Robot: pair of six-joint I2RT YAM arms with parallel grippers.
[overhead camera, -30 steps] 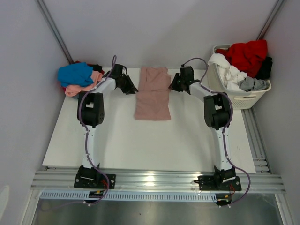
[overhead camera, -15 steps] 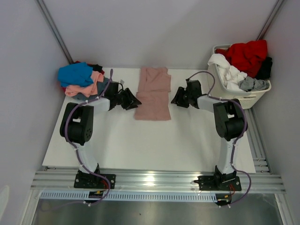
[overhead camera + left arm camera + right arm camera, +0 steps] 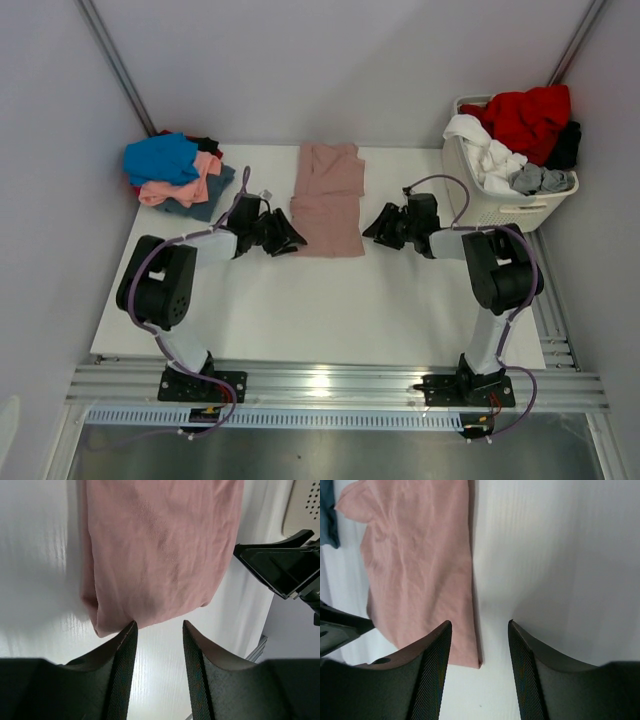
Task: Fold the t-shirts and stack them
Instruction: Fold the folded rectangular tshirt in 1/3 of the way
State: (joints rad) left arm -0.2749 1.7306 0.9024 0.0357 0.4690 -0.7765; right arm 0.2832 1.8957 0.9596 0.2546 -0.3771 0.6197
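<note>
Both arms drew back along the dusty-pink t-shirt [image 3: 328, 200], lying narrow-folded mid-surface [image 3: 300, 300]; left end effector [image 3: 286, 238] and right end effector [image 3: 374, 228] now flank its near hem, jaws parted and empty, probably set for the cross-fold.

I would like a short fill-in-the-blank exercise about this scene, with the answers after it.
The dusty-pink cloth t-shirt lies on the white ____.
The left gripper and the right gripper both have fingers ____.
The topmost garment in the white slatted plastic basket is ____.
Missing words: table; open; red.
</note>
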